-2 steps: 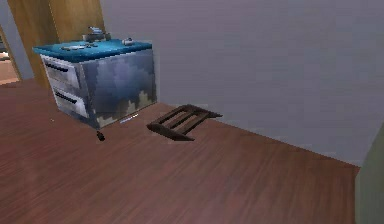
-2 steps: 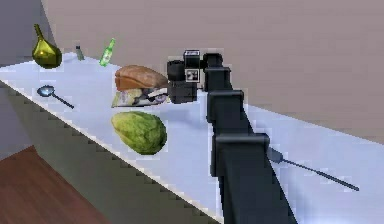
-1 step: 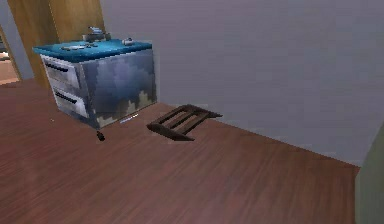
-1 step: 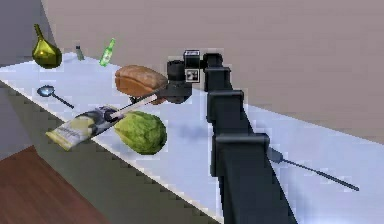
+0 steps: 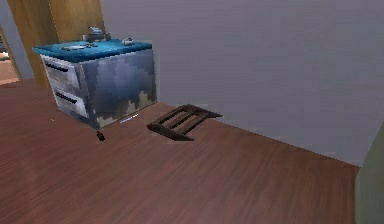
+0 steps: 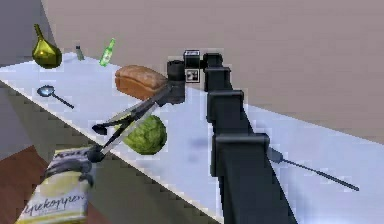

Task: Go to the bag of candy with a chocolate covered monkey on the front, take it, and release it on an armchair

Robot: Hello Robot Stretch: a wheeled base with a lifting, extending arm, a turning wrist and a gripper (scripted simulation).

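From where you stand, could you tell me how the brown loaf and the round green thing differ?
The loaf is brown, the round green thing mottled green. The loaf is long and blocky, the green thing ball-like. The loaf lies nearer the wall, the green thing near the front edge of the white counter. Both rest on it.

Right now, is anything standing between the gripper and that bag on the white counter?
Nothing visible does. The gripper reaches right to the bag's top edge; whether it touches I cannot tell. A green round thing lies close beside the gripper, not in between.
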